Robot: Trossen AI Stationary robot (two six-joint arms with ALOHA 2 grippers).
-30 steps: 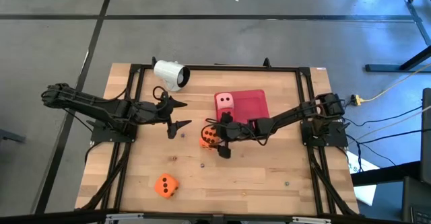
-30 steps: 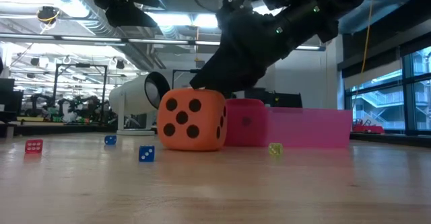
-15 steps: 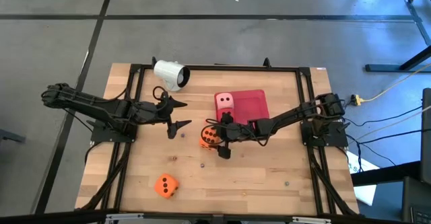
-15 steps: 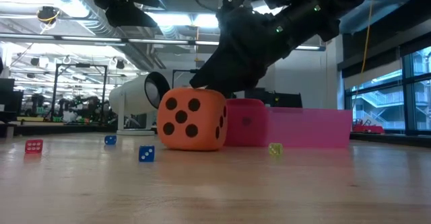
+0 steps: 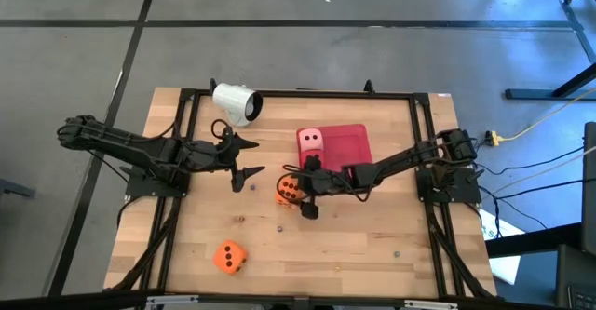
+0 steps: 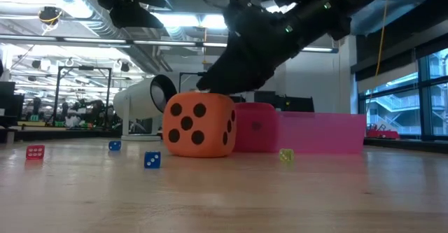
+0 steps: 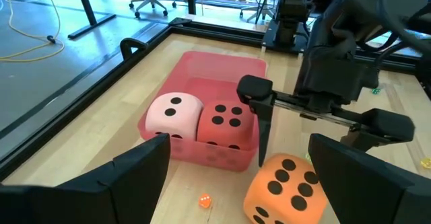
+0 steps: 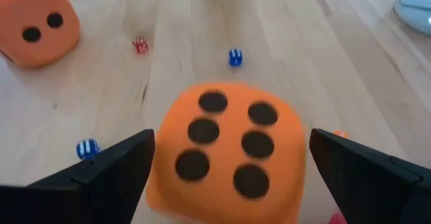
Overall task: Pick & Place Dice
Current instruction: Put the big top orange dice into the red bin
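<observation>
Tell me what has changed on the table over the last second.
Almost nothing. The right claw sits open around the orange die beside the red tray, and only the arm above it shifted slightly. The left claw, the far orange die and the white lamp stayed put.

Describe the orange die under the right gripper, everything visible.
The orange die is a soft-looking cube with rounded edges and black pips; six pips face the right wrist camera. It sits flat on the wooden table, just in front of the red tray. The right gripper straddles it with fingers open, not visibly squeezing.
</observation>
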